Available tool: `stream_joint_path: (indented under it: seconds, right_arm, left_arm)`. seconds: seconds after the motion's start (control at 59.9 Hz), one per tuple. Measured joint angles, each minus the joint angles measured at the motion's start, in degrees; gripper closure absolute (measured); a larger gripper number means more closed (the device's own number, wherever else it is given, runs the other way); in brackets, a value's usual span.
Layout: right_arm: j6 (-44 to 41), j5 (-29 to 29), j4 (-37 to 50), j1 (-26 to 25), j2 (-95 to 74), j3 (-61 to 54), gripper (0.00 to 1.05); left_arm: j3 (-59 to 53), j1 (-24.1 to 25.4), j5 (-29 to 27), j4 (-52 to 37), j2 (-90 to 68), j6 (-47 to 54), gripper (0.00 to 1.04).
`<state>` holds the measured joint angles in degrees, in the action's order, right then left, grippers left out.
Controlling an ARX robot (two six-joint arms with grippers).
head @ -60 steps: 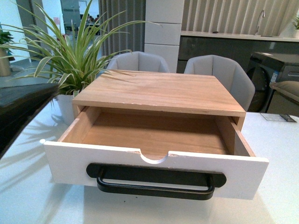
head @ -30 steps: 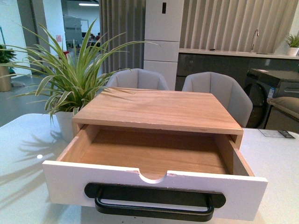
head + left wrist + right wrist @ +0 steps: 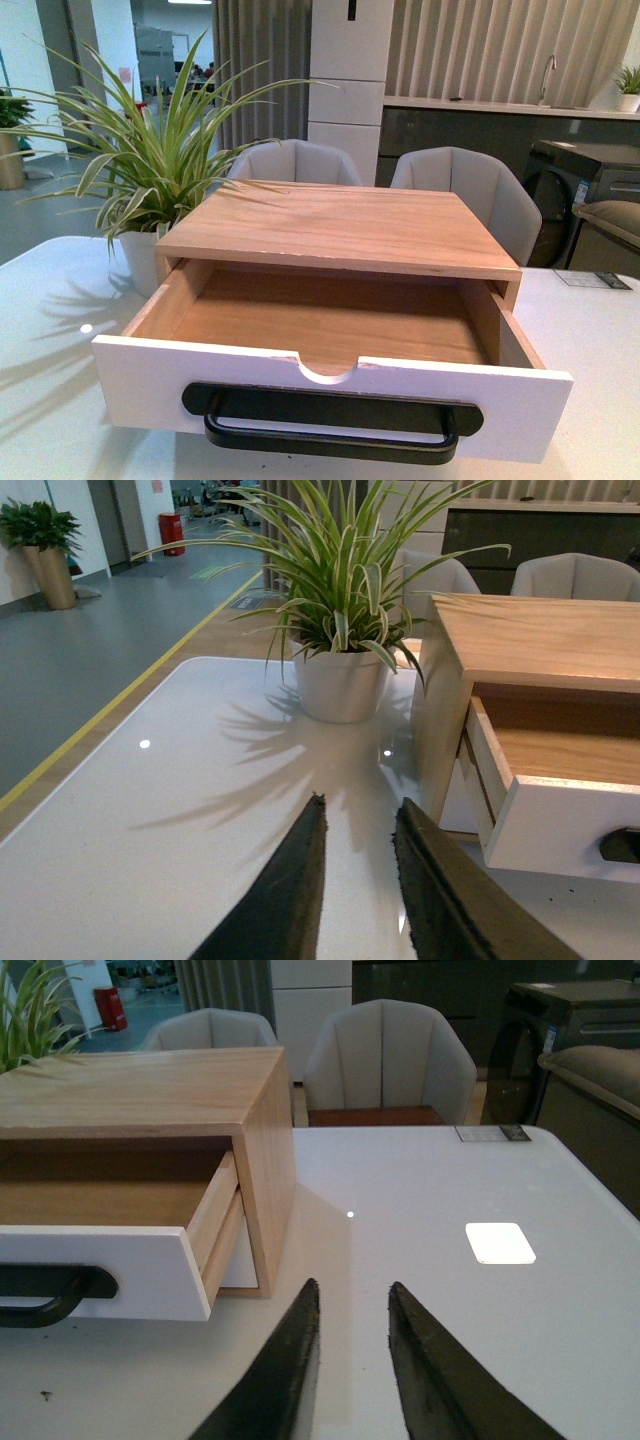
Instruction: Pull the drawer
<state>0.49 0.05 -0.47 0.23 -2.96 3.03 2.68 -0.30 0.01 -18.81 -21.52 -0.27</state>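
Note:
The drawer (image 3: 330,385) stands pulled far out of its light wood cabinet (image 3: 340,225). Its white front carries a long black bar handle (image 3: 330,425) and a half-round notch in the top edge; the wood inside is bare. Neither gripper shows in the front view. My left gripper (image 3: 360,815) hangs open over the white table, left of the drawer (image 3: 560,820) and apart from it. My right gripper (image 3: 352,1295) is open too, over the table to the right of the drawer (image 3: 110,1270), touching nothing.
A spider plant in a white pot (image 3: 140,250) stands beside the cabinet's left side, also close ahead in the left wrist view (image 3: 342,680). Two grey chairs (image 3: 470,185) sit behind the white table (image 3: 50,400). A card (image 3: 493,1133) lies at the table's far right.
A dark arm that crossed the left edge of the front view has gone out of sight. The view has shifted slightly; the drawer stays pulled out.

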Motion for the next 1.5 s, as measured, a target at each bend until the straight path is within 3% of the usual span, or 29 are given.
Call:
stream_joint_path:
  seconds: [0.067,0.117,0.601,0.718,1.035,1.286,1.436,1.503]
  right_arm:
    - [-0.1,0.0,0.0,0.0,0.3,-0.2,0.99]
    - [-0.2,0.0,0.3,0.0,1.2,-1.1,1.03]
    - [-0.3,0.0,0.4,-0.1,2.6,-1.4,1.03]
    - [-0.3,0.0,0.4,-0.1,2.6,-1.4,1.03]
    - [-0.3,0.0,0.4,-0.1,2.6,-1.4,1.03]
    - [-0.3,0.0,0.4,-0.1,2.6,-1.4,0.60]
    - [-0.3,0.0,0.4,-0.1,2.6,-1.4,0.22]
    - [-0.3,0.0,0.4,-0.1,2.6,-1.4,0.10]
  left_arm:
    - [-0.3,0.1,0.0,1.2,1.5,0.0,0.96]
    - [-1.2,0.1,0.0,0.1,2.3,-0.2,1.02]
    - [-2.0,0.1,0.0,8.5,11.3,0.0,1.02]
    - [-1.9,0.1,0.0,18.2,19.8,0.0,1.02]
    - [-1.9,0.1,0.0,18.7,21.2,0.0,1.02]
    - [-1.9,0.1,0.0,18.7,21.2,0.0,0.59]
    - [-1.9,0.1,0.0,18.7,21.2,0.0,0.20]
    - [-1.9,0.1,0.0,18.7,21.2,0.0,0.08]
